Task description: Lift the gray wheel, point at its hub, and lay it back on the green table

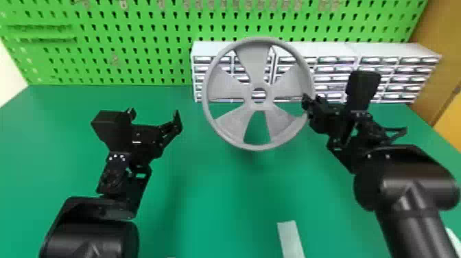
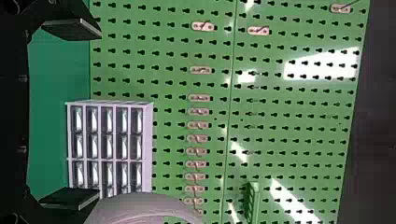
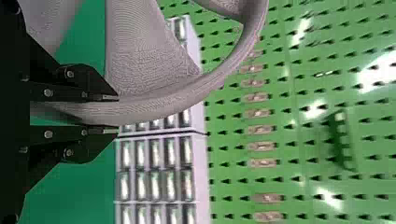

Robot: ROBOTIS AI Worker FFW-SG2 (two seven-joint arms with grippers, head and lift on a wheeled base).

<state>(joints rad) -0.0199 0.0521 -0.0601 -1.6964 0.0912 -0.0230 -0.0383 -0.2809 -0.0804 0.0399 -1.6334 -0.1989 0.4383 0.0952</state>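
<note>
wheel (image 1: 269,96) hangs upright in the head view, above the green table (image 1: 219,206) and before white drawer units (image 1: 377,50); the right gripper (image 1: 307,103) is at its right rim, the left gripper (image 1: 154,116) apart on the other side. in the left wrist view, the fingers are spread wide, the wheel's curved edge near one. in the right wrist view, the fingers pinch the wheel's rim between them.

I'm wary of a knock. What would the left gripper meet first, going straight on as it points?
The left gripper would probably meet the pegboard, though with depth unclear it could catch the drawers, close to that line, first.
</note>
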